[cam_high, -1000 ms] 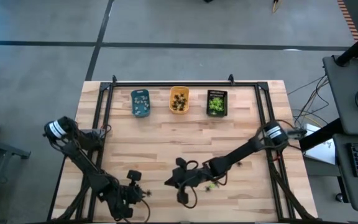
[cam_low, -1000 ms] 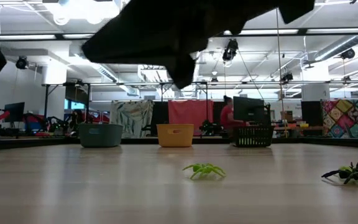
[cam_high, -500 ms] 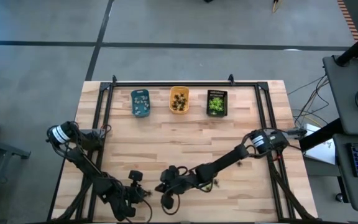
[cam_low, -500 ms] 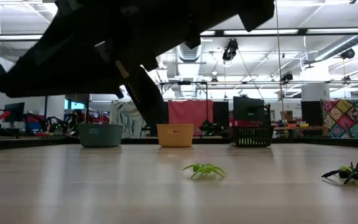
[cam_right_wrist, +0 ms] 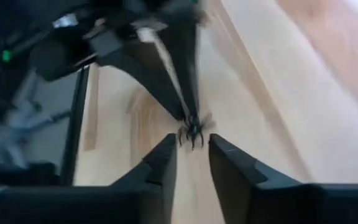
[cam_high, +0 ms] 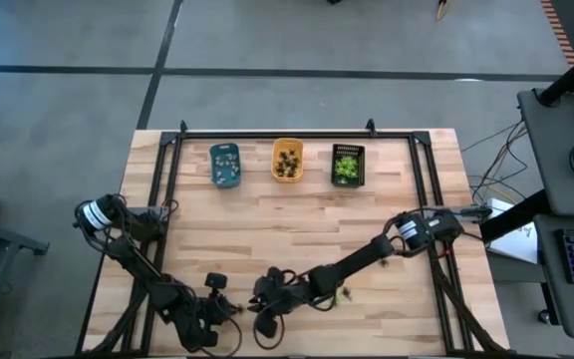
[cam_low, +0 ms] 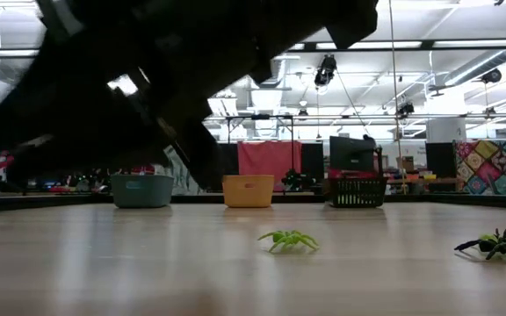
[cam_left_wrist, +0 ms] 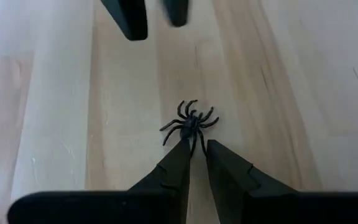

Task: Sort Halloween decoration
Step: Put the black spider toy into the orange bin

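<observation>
Facing jaws flanking black spider (cam_left_wrist: 189,122)

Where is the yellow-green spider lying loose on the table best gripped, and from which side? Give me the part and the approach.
Grip the yellow-green spider by its raised middle body, coming straight down from above. It sits flat on the table with thin legs splayed low all round, so a sideways approach would probably meet only legs and push it along.
</observation>
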{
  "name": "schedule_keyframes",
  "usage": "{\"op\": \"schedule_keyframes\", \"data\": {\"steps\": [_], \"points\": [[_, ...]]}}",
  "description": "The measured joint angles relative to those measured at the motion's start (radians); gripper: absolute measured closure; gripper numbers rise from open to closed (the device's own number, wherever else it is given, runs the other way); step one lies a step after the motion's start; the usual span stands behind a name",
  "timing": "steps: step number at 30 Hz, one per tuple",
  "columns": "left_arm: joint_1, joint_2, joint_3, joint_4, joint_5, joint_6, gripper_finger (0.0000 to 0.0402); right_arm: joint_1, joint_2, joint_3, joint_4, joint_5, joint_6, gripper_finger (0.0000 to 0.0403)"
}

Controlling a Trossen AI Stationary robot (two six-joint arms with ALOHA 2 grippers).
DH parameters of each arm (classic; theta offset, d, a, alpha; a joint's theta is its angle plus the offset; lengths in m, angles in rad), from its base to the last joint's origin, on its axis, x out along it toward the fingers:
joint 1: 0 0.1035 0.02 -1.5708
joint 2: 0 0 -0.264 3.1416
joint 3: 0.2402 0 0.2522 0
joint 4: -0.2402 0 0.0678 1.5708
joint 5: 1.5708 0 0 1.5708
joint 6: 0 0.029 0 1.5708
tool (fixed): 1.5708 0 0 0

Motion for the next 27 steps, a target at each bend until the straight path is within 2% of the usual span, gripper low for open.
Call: {"op": "schedule_keyframes", "data": {"steps": [4,10,17,27], "points": [[0.0,-0.002,-0.028,0.059,-0.015,-0.015,0.0362,0.016,0.017,0.021,0.004,0.059,-0.236,0.028],[-0.001,-0.001,-0.033,0.072,-0.024,-0.033,0.0362,0.026,0.066,0.043,0.003,0.086,-0.375,0.0224],[-0.001,0.001,-0.036,0.08,-0.032,-0.047,0.0362,0.03,0.123,0.08,0.035,0.153,-0.382,0.0189],[0.0,0.004,-0.04,0.09,-0.074,-0.097,0.0362,0.03,0.125,0.083,0.067,0.153,-0.374,0.0186]]}}
